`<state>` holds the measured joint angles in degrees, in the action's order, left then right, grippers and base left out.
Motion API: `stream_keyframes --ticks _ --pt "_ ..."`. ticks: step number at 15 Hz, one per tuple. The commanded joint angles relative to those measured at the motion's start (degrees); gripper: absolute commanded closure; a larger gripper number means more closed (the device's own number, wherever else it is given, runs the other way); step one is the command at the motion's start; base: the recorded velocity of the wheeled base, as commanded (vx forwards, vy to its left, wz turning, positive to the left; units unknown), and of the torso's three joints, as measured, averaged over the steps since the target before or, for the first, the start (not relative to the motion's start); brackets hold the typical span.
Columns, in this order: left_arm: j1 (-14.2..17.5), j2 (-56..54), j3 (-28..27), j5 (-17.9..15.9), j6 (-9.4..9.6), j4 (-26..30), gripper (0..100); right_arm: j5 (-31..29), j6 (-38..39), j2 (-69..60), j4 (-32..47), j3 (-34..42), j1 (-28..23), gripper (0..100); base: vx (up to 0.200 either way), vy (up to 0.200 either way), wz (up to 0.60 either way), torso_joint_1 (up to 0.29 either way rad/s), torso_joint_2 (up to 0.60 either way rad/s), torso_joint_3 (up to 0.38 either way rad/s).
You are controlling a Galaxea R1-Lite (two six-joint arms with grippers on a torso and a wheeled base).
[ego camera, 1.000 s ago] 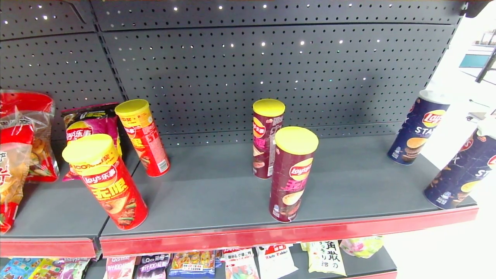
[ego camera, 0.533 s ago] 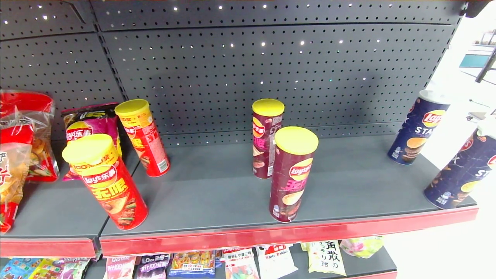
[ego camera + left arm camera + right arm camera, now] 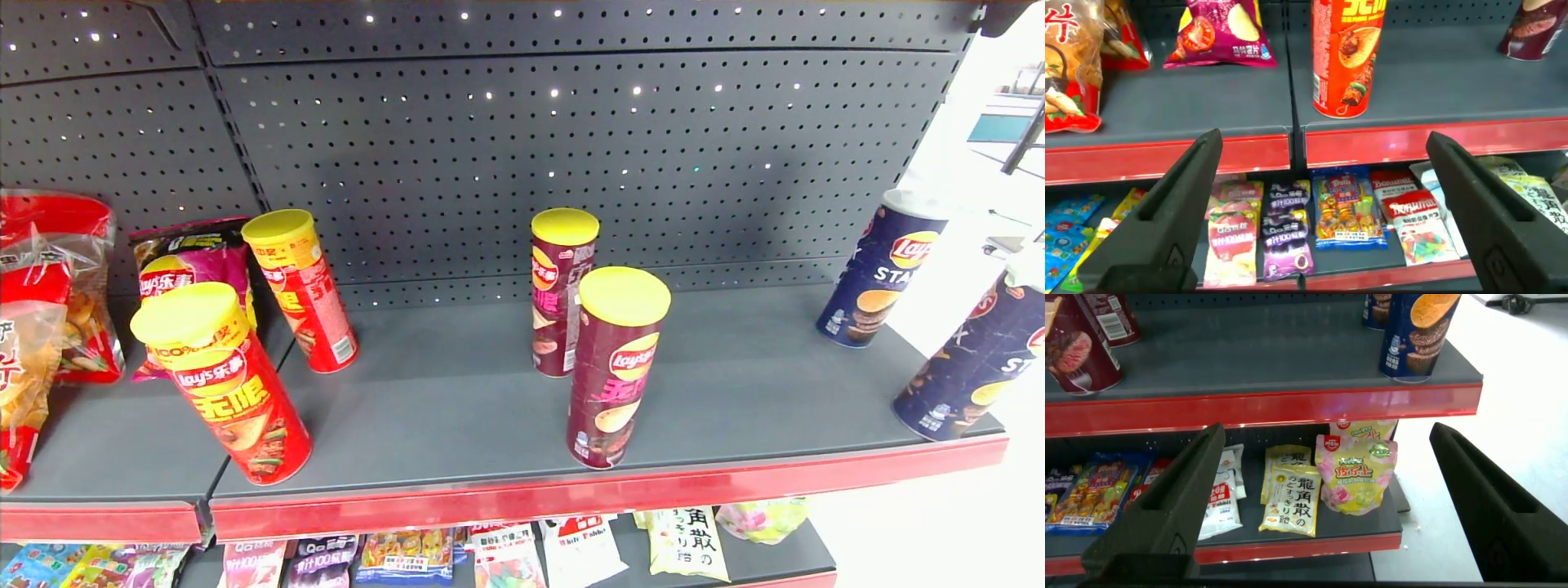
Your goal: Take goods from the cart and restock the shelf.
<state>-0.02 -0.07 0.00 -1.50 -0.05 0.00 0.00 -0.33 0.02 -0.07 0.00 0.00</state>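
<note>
On the grey shelf point(image 3: 457, 408) stand two red chip cans point(image 3: 220, 384) point(image 3: 300, 290) at the left, two maroon cans point(image 3: 616, 367) point(image 3: 562, 290) in the middle and two dark blue cans point(image 3: 882, 269) point(image 3: 971, 359) at the right. My left gripper point(image 3: 1323, 220) is open with nothing between its fingers, facing the red shelf lip below the front red can point(image 3: 1349, 57). My right gripper point(image 3: 1327, 510) is open and holds nothing, facing the lower shelf below a blue can point(image 3: 1413, 335) and a maroon can point(image 3: 1082, 343).
Snack bags point(image 3: 49, 310) and a purple chip bag point(image 3: 192, 269) fill the shelf's left end. Small packets point(image 3: 1347, 208) point(image 3: 1290, 490) lie on the lower shelf. A perforated back panel point(image 3: 522, 147) closes the shelf behind. Bare shelf lies between the can groups.
</note>
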Motion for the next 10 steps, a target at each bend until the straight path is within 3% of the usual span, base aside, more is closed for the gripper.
stream_keyframes --ticks 1,10 --pt "0.0 0.1 0.0 0.0 -0.04 0.0 0 0.0 -0.1 0.0 0.0 0.0 0.0 0 0.0 0.0 0.0 0.0 0.0 0.0" --pt "0.0 0.1 0.0 0.0 -0.04 0.0 0 0.0 -0.2 0.0 0.0 0.0 0.0 0 0.0 0.0 0.0 0.0 0.0 0.0"
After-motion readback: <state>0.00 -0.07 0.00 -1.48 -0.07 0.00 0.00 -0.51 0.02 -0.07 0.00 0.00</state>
